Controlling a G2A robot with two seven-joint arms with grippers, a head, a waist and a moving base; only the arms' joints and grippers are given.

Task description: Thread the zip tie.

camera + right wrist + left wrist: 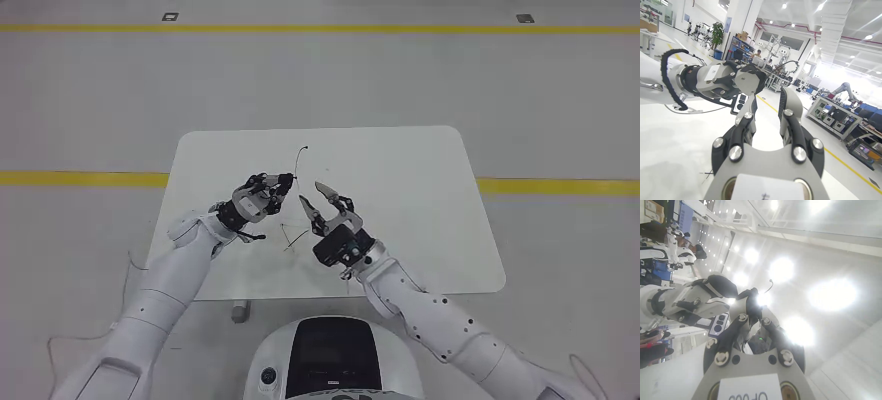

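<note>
Top view: my left claw [284, 183] is pinched shut on the tie [300, 160], which arcs toward twelve o'clock above the table [420, 170]. The right claw [322, 203] sits near it at four o'clock, spread wide and empty. Spare ties [290, 239] lie at six o'clock.

Left wrist: the claw [753, 306] grips the tie [768, 287], and the free end carries a small knob, probably the head.

Right wrist: my claw [770, 98] gapes, with the left claw [745, 79] just beyond at eleven o'clock.

I judge threading not yet begun. Next I need a precise right-claw pinch on the free end.
</note>
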